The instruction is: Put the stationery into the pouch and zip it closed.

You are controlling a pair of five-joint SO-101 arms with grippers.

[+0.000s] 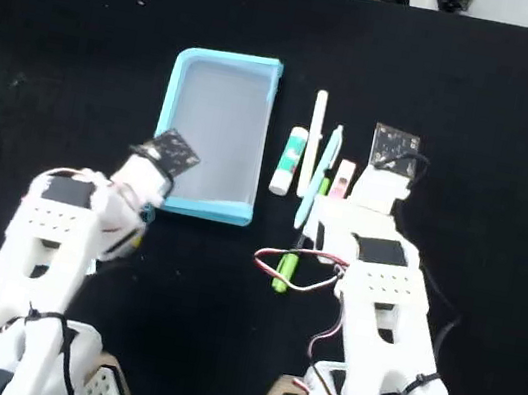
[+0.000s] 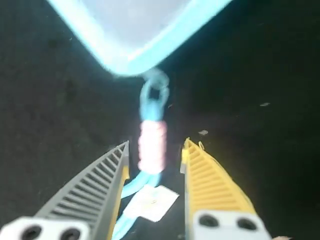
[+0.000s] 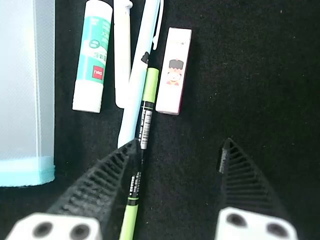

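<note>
Narrowly, left claw [image 2: 154, 149] straddles zipper pull [image 2: 151, 142]; right claw [image 3: 180, 142] gapes beside green pen [image 3: 145, 117].

we see pouch [image 1: 217, 129] left; glue stick [image 1: 288, 161], pens [image 1: 313, 140], eraser [image 1: 342, 178] side by side just right of it.

The left arm [image 1: 55, 223] and right arm [image 1: 384, 279] are white shells with black motor blocks. Red and white wires [image 1: 325, 259] loop beside the right arm. The left gripper [image 2: 156, 145] has one grey ribbed finger [image 2: 95, 190] and one yellow. The right gripper [image 3: 180, 142] has two black. White finger bases carry dark screw holes.
</note>
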